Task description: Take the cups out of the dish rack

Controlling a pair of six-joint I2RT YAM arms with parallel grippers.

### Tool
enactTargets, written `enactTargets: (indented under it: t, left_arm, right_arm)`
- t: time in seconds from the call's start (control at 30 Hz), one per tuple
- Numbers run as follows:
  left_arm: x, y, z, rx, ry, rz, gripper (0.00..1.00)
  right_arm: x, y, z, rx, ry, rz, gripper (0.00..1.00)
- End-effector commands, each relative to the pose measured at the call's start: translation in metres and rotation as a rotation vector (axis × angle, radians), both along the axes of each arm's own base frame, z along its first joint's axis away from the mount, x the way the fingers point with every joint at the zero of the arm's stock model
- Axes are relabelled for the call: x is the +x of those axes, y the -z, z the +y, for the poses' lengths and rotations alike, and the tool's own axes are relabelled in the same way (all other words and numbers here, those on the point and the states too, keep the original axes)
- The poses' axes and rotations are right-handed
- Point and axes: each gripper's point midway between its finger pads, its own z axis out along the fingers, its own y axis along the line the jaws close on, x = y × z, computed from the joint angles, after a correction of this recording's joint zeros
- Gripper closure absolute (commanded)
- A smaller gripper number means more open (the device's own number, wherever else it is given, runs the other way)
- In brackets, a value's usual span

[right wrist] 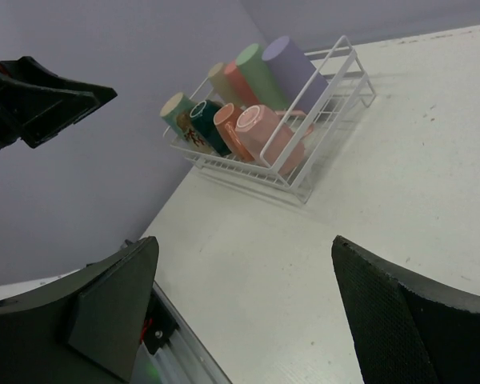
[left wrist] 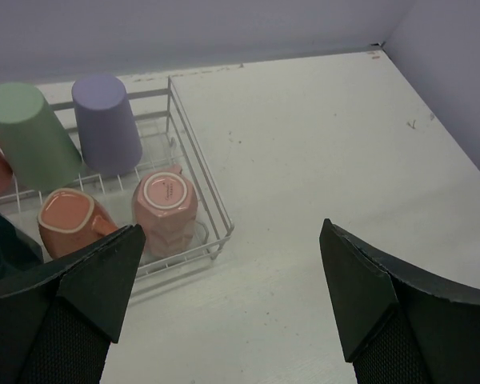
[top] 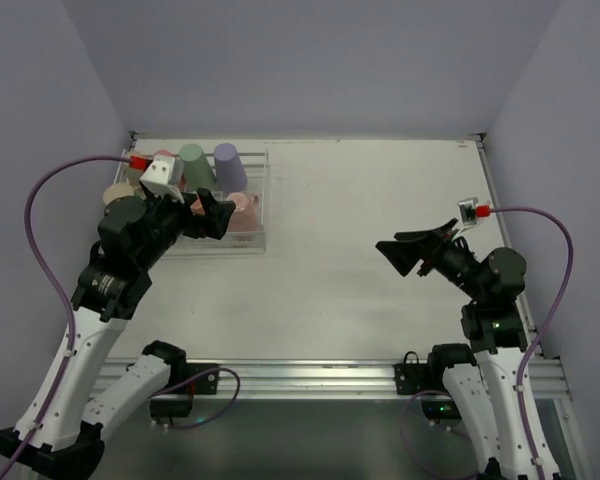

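Note:
The dish rack (top: 266, 225) sits at the table's far left and holds several upturned cups. In the left wrist view I see a lilac tumbler (left wrist: 106, 124), a mint green tumbler (left wrist: 28, 136), a pink mug (left wrist: 166, 210), a salmon mug (left wrist: 66, 222) and a dark green cup (left wrist: 0, 248). My left gripper (top: 218, 217) hovers open over the rack's near right corner (left wrist: 226, 230), its jaws wide with nothing between them (left wrist: 230, 240). My right gripper (top: 400, 255) is open and empty above the table's right half, pointing toward the rack (right wrist: 304, 192).
Purple walls close the table in on the left, back and right. A metal rail (top: 330, 375) runs along the near edge between the arm bases. Bare white tabletop (top: 360, 200) lies between the rack and the right arm.

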Motion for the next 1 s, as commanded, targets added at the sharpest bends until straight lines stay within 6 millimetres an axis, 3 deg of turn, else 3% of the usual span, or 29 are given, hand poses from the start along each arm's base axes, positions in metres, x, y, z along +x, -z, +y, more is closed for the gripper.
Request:
enactTargets:
  t: [0.0, 0.33, 0.5, 0.73, 0.8, 0.97]
  left_arm:
    - [0.001, 0.008, -0.001, 0.013, 0.008, 0.032, 0.0]
    - [0.024, 0.031, -0.026, 0.015, 0.096, 0.144, 0.0]
    - [0.05, 0.046, -0.026, 0.07, 0.033, 0.198, 0.01]
    - [0.082, 0.09, -0.034, 0.233, -0.086, 0.298, 0.03]
    - [0.092, 0.091, -0.029, 0.267, -0.147, 0.292, 0.02]
    - [0.111, 0.114, -0.011, 0.348, -0.272, 0.309, 0.01]
  right_arm:
    - [0.0, 0.003, 0.001, 0.002, -0.01, 0.005, 0.08]
    - [0.005, 0.011, 0.003, 0.003, -0.02, 0.024, 0.08]
    - [0.009, 0.021, 0.006, 0.009, -0.03, 0.053, 0.08]
    - [0.014, 0.026, 0.014, -0.002, -0.047, 0.054, 0.08]
    - [0.013, 0.028, 0.018, -0.005, -0.059, 0.054, 0.08]
    - [0.008, 0.033, 0.025, -0.013, -0.085, 0.059, 0.08]
